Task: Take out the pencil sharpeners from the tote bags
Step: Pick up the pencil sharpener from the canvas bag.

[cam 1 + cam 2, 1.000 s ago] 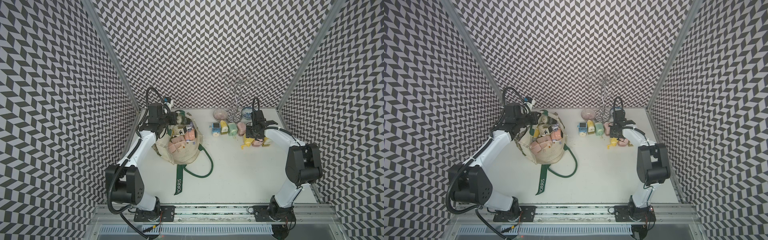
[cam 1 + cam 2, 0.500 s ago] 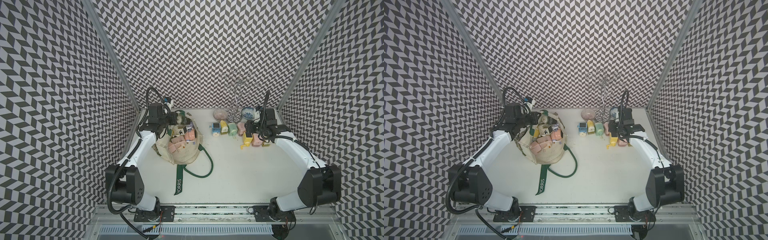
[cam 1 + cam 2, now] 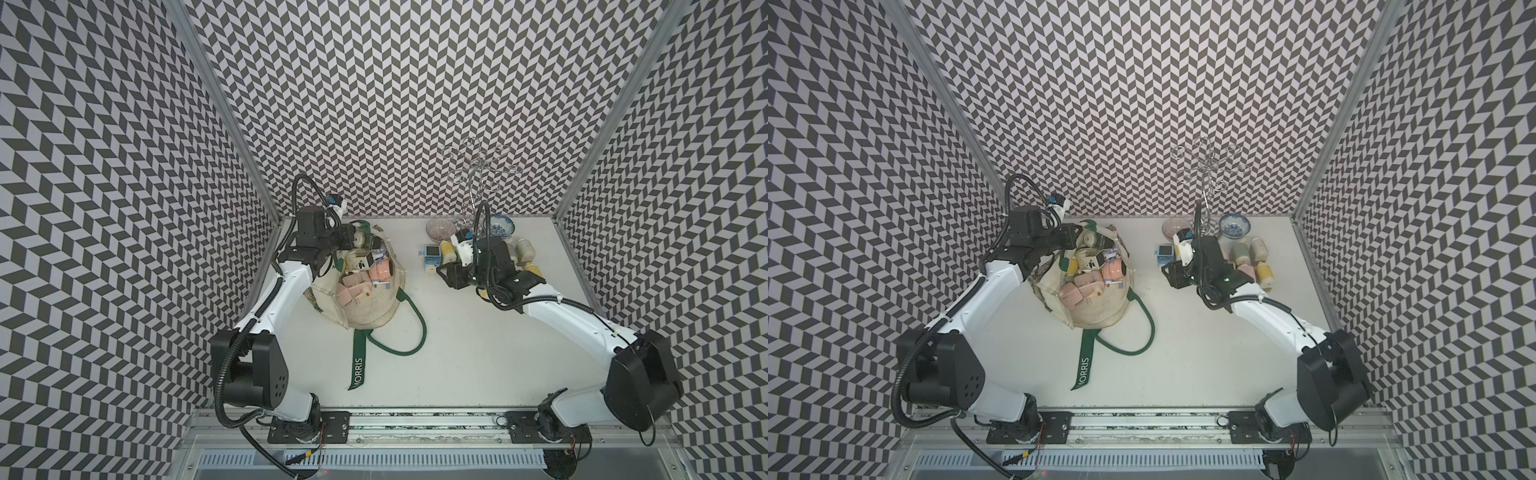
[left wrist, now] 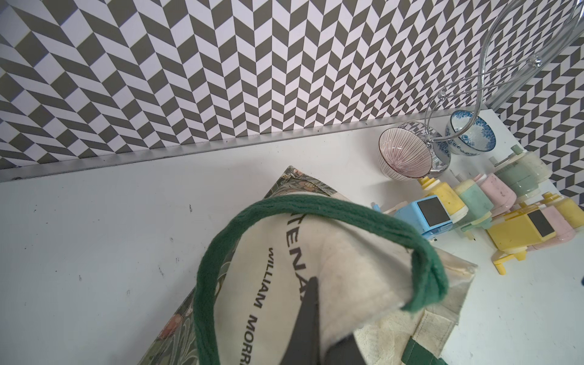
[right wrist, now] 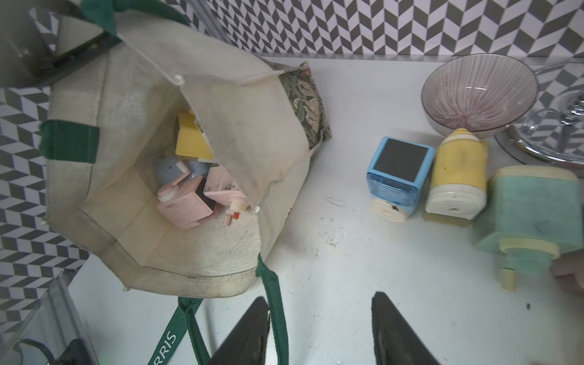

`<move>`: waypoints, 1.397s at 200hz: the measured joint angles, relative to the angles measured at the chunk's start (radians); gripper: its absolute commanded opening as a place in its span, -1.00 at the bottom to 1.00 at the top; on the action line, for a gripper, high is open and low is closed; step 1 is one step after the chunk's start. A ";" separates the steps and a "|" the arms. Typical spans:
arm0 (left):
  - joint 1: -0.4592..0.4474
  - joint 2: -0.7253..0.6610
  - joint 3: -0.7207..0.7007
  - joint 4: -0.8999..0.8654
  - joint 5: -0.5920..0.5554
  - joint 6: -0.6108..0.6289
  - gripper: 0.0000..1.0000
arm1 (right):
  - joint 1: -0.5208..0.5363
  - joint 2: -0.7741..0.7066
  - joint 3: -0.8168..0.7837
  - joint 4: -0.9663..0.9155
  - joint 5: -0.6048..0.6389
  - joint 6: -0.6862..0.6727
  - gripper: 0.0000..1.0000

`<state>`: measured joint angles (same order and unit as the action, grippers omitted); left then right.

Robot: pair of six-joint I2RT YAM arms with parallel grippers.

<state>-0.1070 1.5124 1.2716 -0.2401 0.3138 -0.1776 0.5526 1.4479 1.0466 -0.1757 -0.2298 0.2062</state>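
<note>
**Entry: tote bag and contents**

- tote bag (image 3: 365,309): cream canvas, dark green straps, leafy-print band. Slumped on the table (image 3: 478,353) left of centre in both top views, mouth open so the contents show.
- pencil sharpeners (image 3: 353,286), in the bag: a heap of pink, beige and yellow blocks. A pink sharpener (image 5: 186,202) with a dark window lies nearest the opening, and a yellow block (image 5: 191,142) sits deeper in.
- Sharpeners outside the bag: a cluster at upper right of centre in both top views, partly hidden by the right arm.
  - blue sharpener (image 3: 432,254), dark square window up, at the end nearest the bag.
  - yellow sharpener (image 5: 456,170), touching the blue one.
  - green sharpener (image 5: 531,208), next along.
  - Beige ones (image 3: 1258,249) lie further right.
- Straps: a lettered strap (image 3: 357,370) runs toward the bottom of the frame. A looped strap (image 3: 419,328) lies flat to the right of the bag.
- left gripper (image 3: 351,242): closed on the bag's rim at the bag's upper left. In the left wrist view a dark finger (image 4: 311,303) presses the cream canvas beside a green strap.
- right gripper (image 5: 319,297): jaws parted with nothing between them. It hovers over bare table between the bag and the blue sharpener.
- Other items:
  - ribbed pink bowl (image 3: 439,227) and blue-patterned bowl (image 3: 500,226), at the back edge.
  - wire stand (image 3: 478,174), between the two bowls.
</note>
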 measured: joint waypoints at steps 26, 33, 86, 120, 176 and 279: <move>0.000 0.000 0.000 0.000 0.006 -0.001 -1.00 | 0.110 0.076 0.002 0.111 -0.027 -0.003 0.07; 0.001 0.000 0.000 -0.001 0.008 -0.002 -1.00 | 0.134 0.106 0.005 0.137 -0.034 -0.003 0.09; 0.010 0.000 0.000 -0.001 0.032 -0.023 -1.00 | 0.267 0.333 0.066 0.284 -0.066 -0.008 0.46; 0.011 0.000 0.000 -0.001 0.045 -0.028 -1.00 | 0.311 0.455 0.170 0.407 -0.013 0.020 0.67; 0.011 0.000 0.000 -0.001 0.050 -0.034 -1.00 | 0.315 0.649 0.290 0.613 0.182 0.041 0.85; 0.011 0.000 0.000 -0.006 0.051 -0.041 -1.00 | 0.302 0.892 0.556 0.774 0.257 -0.028 0.85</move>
<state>-0.0956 1.5120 1.2716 -0.2466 0.3645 -0.2188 0.8543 2.3398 1.6028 0.5983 0.0269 0.1783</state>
